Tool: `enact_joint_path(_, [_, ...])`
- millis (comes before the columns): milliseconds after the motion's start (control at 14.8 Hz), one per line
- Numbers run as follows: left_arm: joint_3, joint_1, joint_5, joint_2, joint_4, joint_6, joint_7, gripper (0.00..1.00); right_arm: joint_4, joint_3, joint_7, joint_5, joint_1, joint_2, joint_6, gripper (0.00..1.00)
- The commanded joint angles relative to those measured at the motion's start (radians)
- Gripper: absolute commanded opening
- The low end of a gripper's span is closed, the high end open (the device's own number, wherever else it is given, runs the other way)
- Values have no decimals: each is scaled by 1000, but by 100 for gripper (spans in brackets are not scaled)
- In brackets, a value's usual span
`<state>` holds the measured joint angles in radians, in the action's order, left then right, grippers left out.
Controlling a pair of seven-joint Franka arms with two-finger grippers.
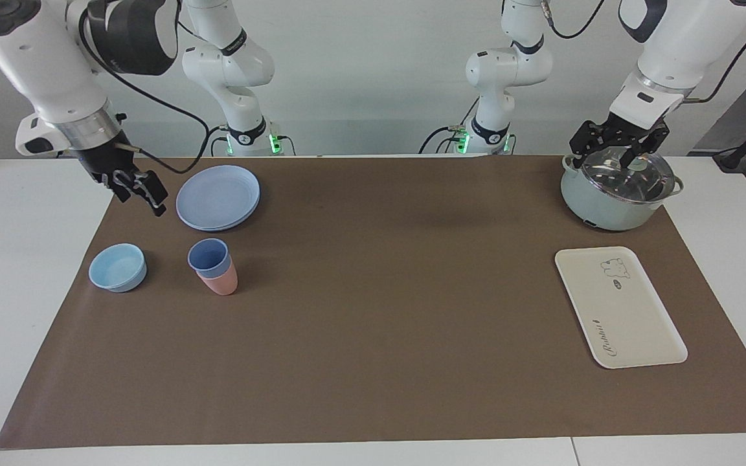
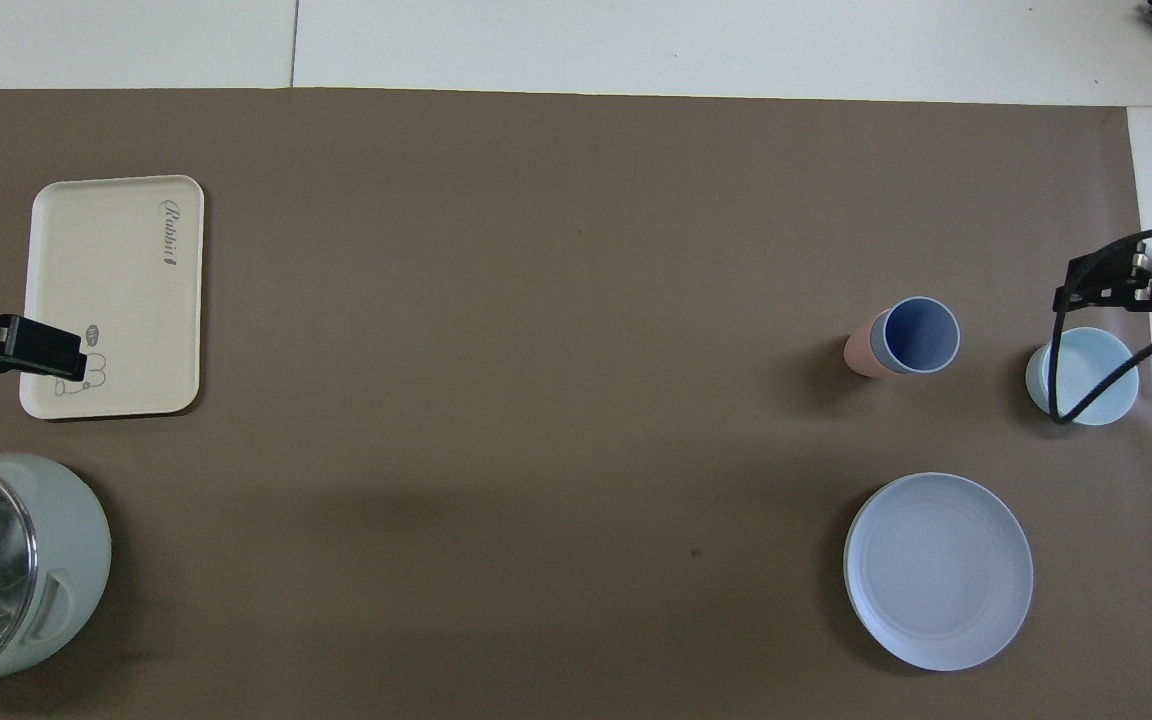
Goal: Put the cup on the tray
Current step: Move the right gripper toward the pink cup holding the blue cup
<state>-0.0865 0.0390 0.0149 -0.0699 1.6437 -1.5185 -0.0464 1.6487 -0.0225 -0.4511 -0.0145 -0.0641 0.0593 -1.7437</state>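
facing view shows left tool spread over pot, right tool grip unclear

You can read one text only: cursive word "Rabbit" on tray, printed along one long edge, toward corner farthest from robots. Same word shows in facing view on tray, there seen turned and slanted. Small dark oval mark sits beside bear drawing at tray's end nearer robots; you cannot make out its lettering. Nothing else on counter carries readable text, numbers, brand or sign.
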Motion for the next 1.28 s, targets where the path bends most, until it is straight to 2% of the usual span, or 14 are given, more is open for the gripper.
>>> enact_joint_path(0, [-3,10,-9,-22,25,-11,5,100,-18,10,-125,-40,-43,88,-51,89])
enact_joint_path(135, [-4,10,-9,-24,25,-11,5,100,-62,9,-196,-160,-94,172,-54,89])
enact_joint_path(473, [-3,10,-9,-22,25,-11,5,100,-70,9,-306,-246,-114,312,-121,89])
enact_joint_path(743, [-4,10,-9,-22,25,-11,5,100,-98,9,-322,-358,-152,439,-109,89])
enact_joint_path(1216, [-4,10,-9,-24,25,-11,5,100,-8,12,-331,-447,-135,471,-115,91])
